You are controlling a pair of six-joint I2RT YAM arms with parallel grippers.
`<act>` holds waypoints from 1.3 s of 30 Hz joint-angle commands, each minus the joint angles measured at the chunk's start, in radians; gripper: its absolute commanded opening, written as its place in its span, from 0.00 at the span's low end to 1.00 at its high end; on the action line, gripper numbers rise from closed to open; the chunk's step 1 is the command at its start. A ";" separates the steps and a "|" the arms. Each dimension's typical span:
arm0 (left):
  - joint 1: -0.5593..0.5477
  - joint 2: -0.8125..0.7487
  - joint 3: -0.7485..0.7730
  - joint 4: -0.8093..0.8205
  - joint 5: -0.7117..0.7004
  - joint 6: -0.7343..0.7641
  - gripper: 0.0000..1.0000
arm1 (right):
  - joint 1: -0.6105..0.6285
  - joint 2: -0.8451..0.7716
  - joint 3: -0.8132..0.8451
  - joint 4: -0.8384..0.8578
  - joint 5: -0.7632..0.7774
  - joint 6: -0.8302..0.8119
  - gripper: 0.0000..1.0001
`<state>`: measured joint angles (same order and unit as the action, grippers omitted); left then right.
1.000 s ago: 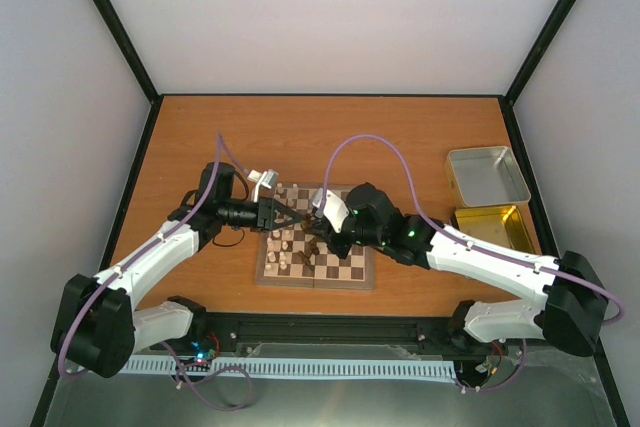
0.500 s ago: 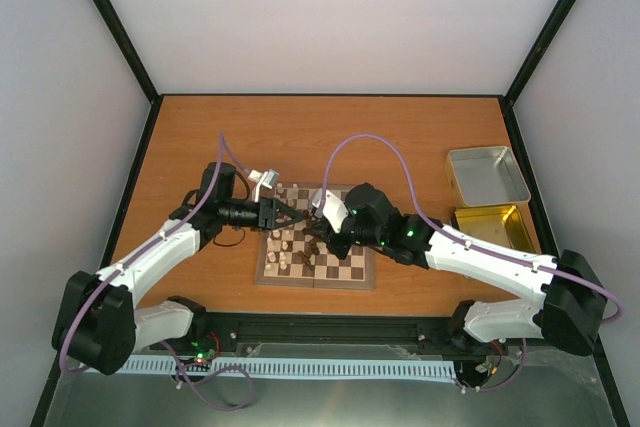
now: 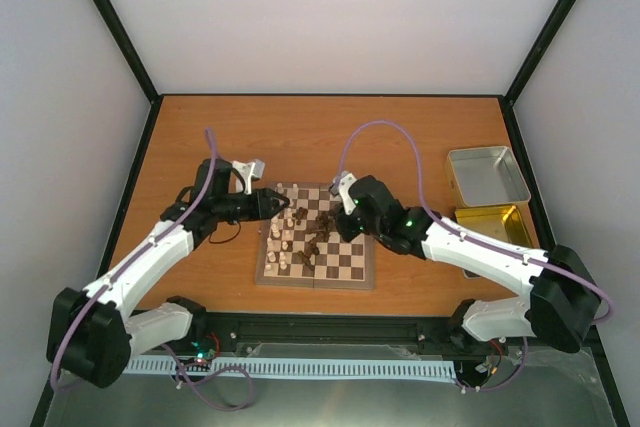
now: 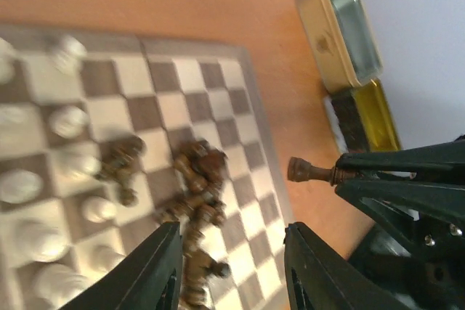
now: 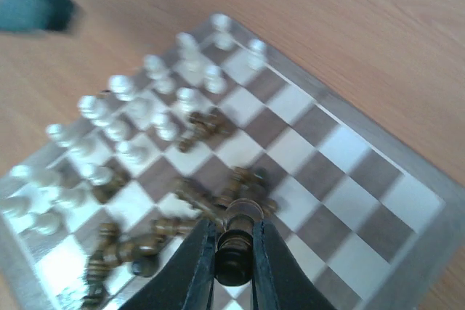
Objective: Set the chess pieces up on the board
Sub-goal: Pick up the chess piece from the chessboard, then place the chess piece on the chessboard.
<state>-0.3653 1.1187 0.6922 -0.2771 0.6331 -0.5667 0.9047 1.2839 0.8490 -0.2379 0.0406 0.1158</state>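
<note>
The board (image 3: pixel 345 269) lies mid-table. Cream chessmen (image 3: pixel 282 237) stand on its left columns. Several dark brown chess pieces (image 3: pixel 318 230) lie toppled in a heap near its middle; they also show in the left wrist view (image 4: pixel 195 179) and right wrist view (image 5: pixel 218 201). My right gripper (image 3: pixel 345 222) is shut on one dark brown piece (image 5: pixel 236 245), held above the board; the left wrist view shows that piece (image 4: pixel 309 172) sticking out of the right fingers. My left gripper (image 3: pixel 283 204) is open and empty at the board's upper left, jaws (image 4: pixel 232 266) partly apart.
A silver metal tray (image 3: pixel 487 175) and a gold tin (image 3: pixel 490 222) stand at the right of the table, also in the left wrist view (image 4: pixel 341 34). Black frame rails border the table.
My right gripper has come down a little and moved right and back with the dark piece. My left gripper has moved a little left and back.
</note>
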 commanded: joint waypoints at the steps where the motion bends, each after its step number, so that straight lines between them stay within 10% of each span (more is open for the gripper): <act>1: -0.006 -0.104 0.084 -0.109 -0.337 0.084 0.41 | -0.067 0.031 0.020 -0.087 0.068 0.171 0.05; 13: -0.006 -0.413 0.091 -0.057 -0.668 0.259 0.65 | -0.077 0.186 0.046 -0.144 0.043 0.254 0.04; 39: -0.006 -0.440 0.049 -0.035 -0.670 0.257 0.70 | -0.078 0.291 0.116 -0.206 0.072 0.266 0.08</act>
<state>-0.3656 0.6842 0.7391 -0.3286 -0.0303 -0.3218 0.8307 1.5539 0.9443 -0.4328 0.0986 0.3656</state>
